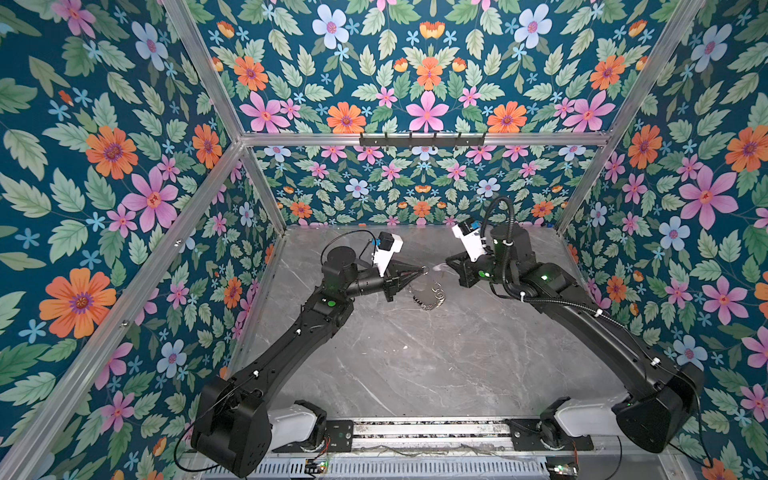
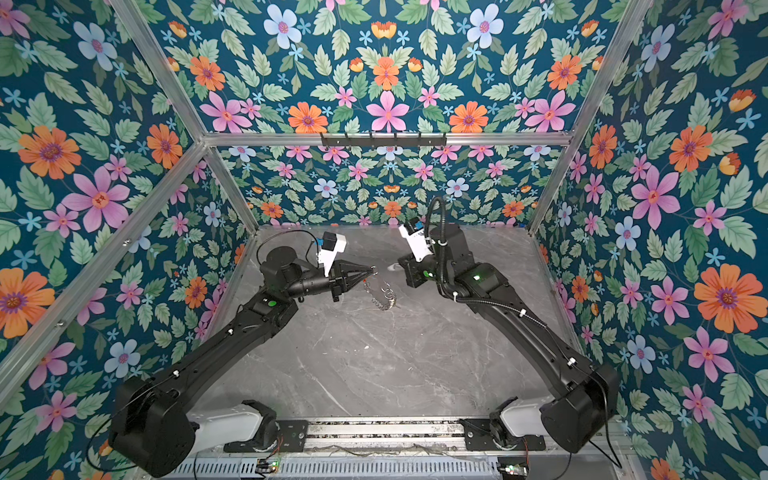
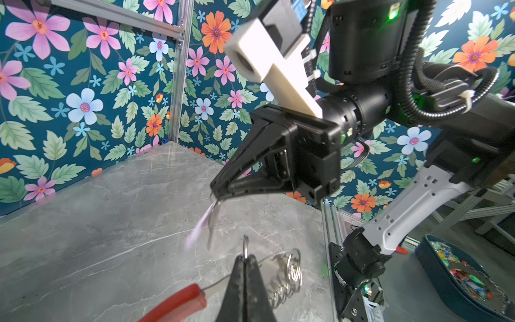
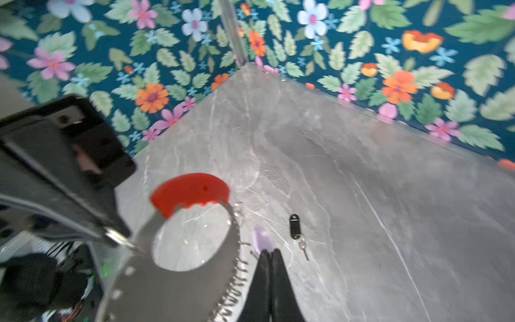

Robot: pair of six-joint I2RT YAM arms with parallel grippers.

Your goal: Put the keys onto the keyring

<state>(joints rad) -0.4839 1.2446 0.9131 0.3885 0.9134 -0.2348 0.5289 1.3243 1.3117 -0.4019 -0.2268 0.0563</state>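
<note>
Left claw (image 3: 245, 258) clamped shut on one of the small silver rings (image 3: 245, 246) strung on the keyring (image 4: 192, 191): thin wire hoop with red curved section. Right claw (image 4: 269, 252) closed on pale lilac key (image 4: 262, 238), just beside the hoop. Black key (image 4: 294, 225) flat on grey marbled desk (image 4: 362, 195), near right claw, untouched. Dark blue bin (image 3: 437, 281) off the desk, holding small coloured bits (image 3: 471, 278).

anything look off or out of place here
Nothing is damaged or spilled. The only stray is the black tag, lying alone on the table, off the keyring that the left gripper pinches. The lilac tag is in the right gripper, not yet threaded.
</note>
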